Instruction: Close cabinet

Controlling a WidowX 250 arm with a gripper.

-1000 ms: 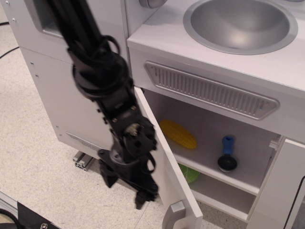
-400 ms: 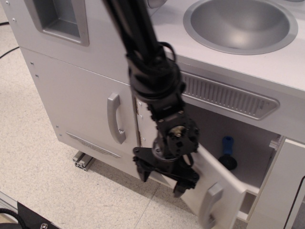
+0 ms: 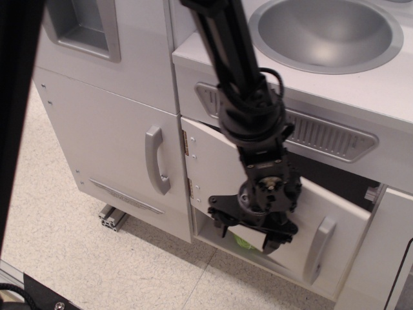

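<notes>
Jaws spread against nearly shut cabinet [image 3: 219, 169] door.

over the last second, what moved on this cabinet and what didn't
The cabinet door swung from wide open to nearly shut, its free edge ajar; it now covers the shelf, with only a green patch showing below. The gripper moved right with the door, jaws spread against its face, gripping nothing. The sink and the taller door stayed put.

Setting: a robotics lab or test room, not a real kitchen. Evidence: a white toy kitchen unit [image 3: 110, 123] with a moulded grey sink [image 3: 326, 32], standing on a speckled vinyl floor [image 3: 71, 245]; an aluminium frame rail [image 3: 111, 218] under its base; a black robot arm [image 3: 242, 84]
</notes>
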